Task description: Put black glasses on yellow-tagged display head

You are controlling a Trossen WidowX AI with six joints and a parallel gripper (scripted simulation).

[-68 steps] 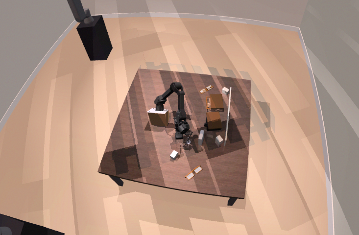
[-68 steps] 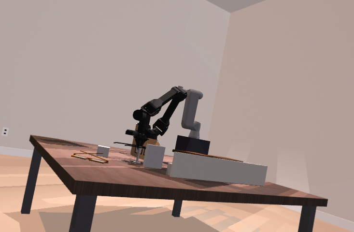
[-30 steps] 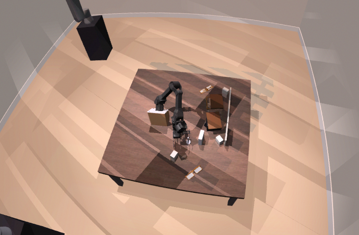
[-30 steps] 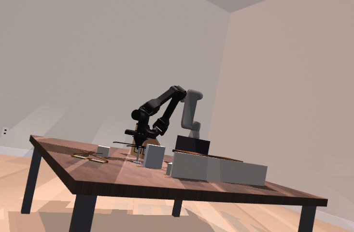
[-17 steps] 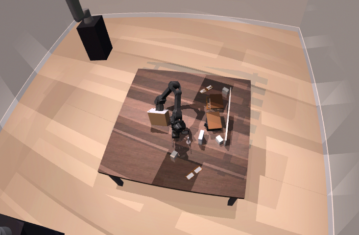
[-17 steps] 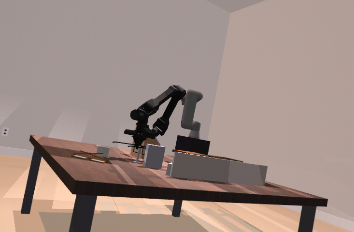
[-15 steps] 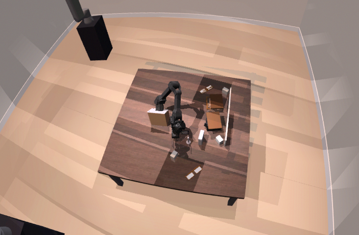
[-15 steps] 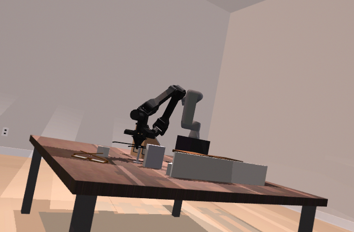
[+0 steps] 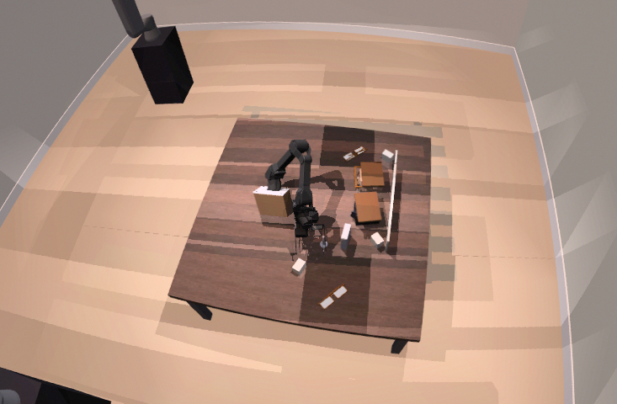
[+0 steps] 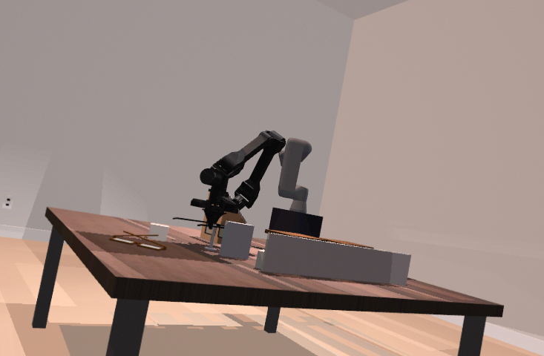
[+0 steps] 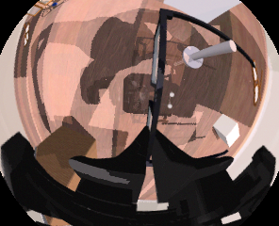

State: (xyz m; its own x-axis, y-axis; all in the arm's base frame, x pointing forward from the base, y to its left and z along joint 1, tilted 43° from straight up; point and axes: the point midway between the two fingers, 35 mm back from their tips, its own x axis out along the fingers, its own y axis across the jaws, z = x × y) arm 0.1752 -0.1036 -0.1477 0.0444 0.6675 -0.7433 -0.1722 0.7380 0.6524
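Observation:
My gripper (image 9: 302, 232) (image 10: 211, 221) (image 11: 149, 129) points down over the middle of the table and is shut on the black glasses (image 10: 187, 219) (image 11: 157, 51). It holds them a little above the table top, with the temples sticking out to one side. Two brown display heads (image 9: 371, 174) (image 9: 367, 207) lie to the right, beside a long white bar (image 9: 391, 195) (image 10: 331, 259). The farther head shows an orange-yellow strip on its left edge. The tags are too small to read. The gripper is well left of both heads.
A small grey peg stand (image 9: 323, 243) (image 10: 212, 242) (image 11: 205, 55) stands just right of the gripper. White blocks (image 9: 298, 265) (image 9: 345, 236) (image 9: 377, 239) (image 9: 387, 156) stand around. Two brown glasses (image 9: 332, 296) (image 9: 353, 152) lie on the table. The arm's tan base box (image 9: 273, 200) is to the left.

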